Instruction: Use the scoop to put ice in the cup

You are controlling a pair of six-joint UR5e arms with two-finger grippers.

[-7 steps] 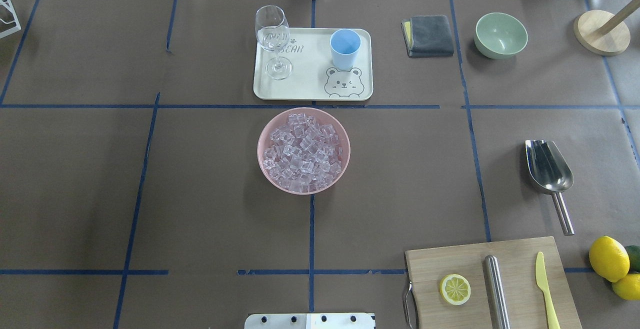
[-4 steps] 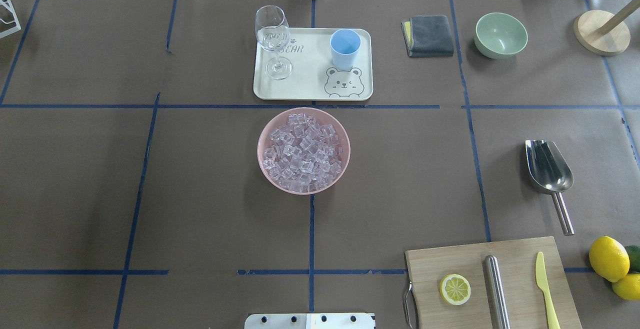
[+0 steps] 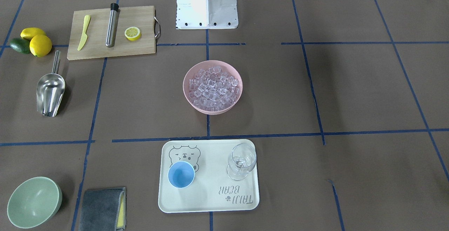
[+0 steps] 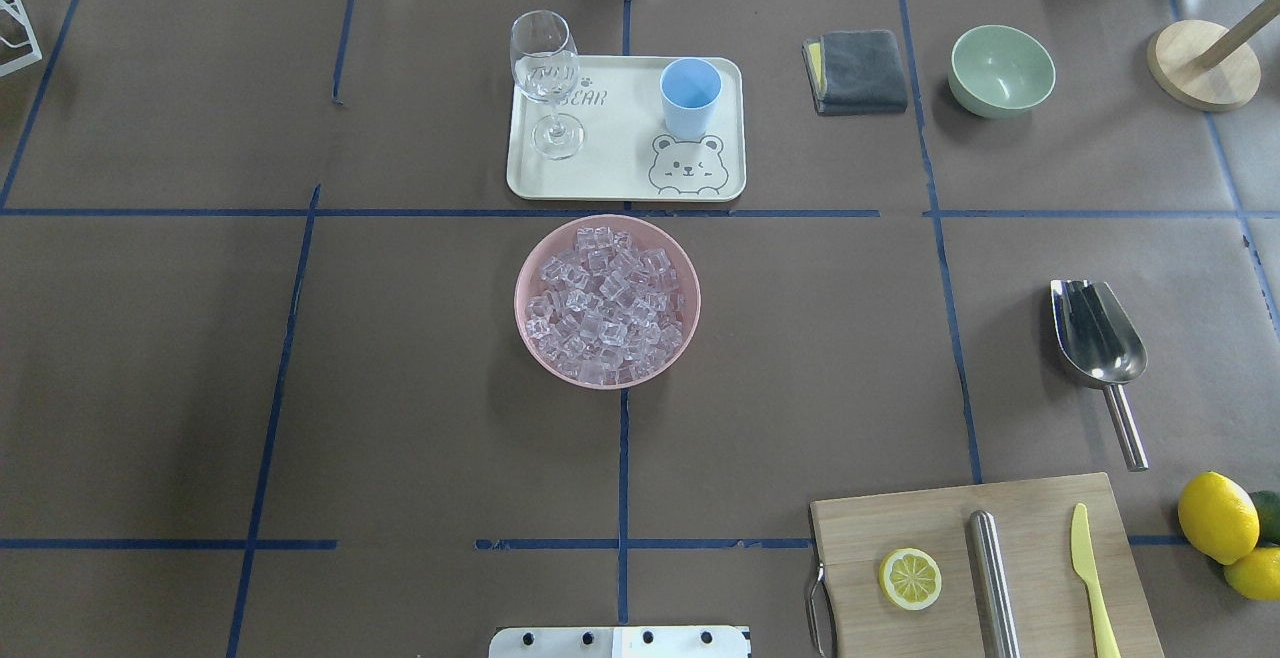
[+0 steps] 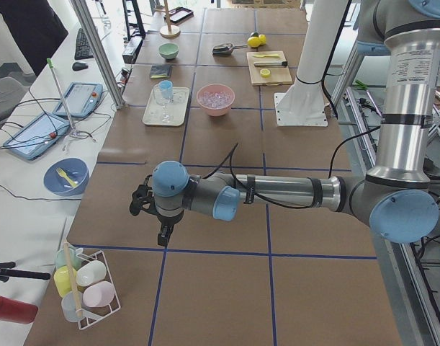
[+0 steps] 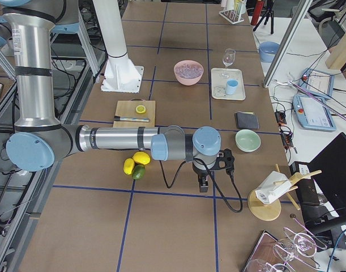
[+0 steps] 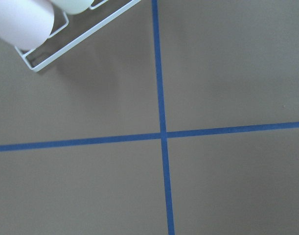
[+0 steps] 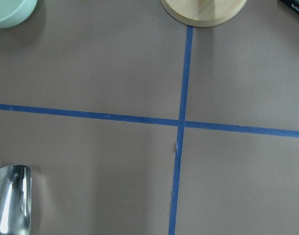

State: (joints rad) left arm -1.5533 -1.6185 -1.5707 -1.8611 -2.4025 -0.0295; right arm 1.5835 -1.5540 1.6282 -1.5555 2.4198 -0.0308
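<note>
Ice (image 4: 605, 303) heaped in pink bowl (image 4: 522, 278), mid-table, piled about to the rim. Cup (image 4: 690, 96) upright on tray (image 4: 620, 178) just beyond the bowl, on the tray's right half near its right edge. Tray's near edge is just beside the bowl's far rim, not touching. Wine glass (image 4: 545, 68) stands on the tray's left end. Scoop (image 4: 1098, 333) lies flat well to the bowl's right with a wide strip of brown table (image 4: 820, 338) between, mouth away from the robot. Its handle tip is near the cutting board (image 4: 900, 518). Left gripper (image 5: 163, 236) hangs over the table far left of the bowl, near a wire rack (image 5: 97, 306). Right gripper (image 6: 204, 185) hangs far right of the bowl, past the scoop, near a round wooden base (image 6: 266, 207). Can't tell how far either is open, but neither holds anything.
</note>
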